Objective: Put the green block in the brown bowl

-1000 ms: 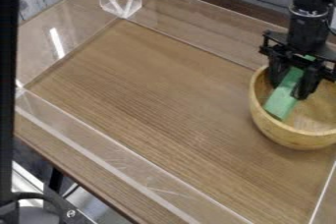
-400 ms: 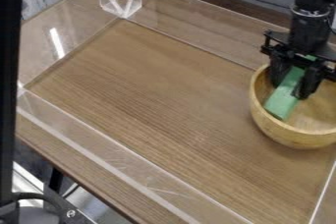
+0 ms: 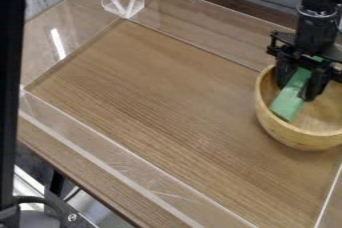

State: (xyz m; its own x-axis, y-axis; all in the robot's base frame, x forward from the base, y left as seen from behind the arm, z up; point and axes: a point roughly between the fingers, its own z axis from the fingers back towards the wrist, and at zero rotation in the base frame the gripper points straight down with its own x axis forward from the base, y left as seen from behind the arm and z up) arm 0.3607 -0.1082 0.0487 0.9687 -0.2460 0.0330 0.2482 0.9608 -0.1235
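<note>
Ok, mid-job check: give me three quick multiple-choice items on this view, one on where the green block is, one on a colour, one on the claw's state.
1. Where is the green block?
A. On the bare table
B. Inside the brown bowl, between the fingers of the claw
C. Beside the clear corner piece

2. What colour is the claw?
A. Black
B. White
C. Orange

3. How does the claw stand?
A. Lifted clear of the bowl, empty
B. Out of view
C. Lowered into the bowl, around the block

Answers: 1 B, the block's lower end sits within the rim. 2 A, its fingers are dark. 3 C, the fingers flank the block.
</note>
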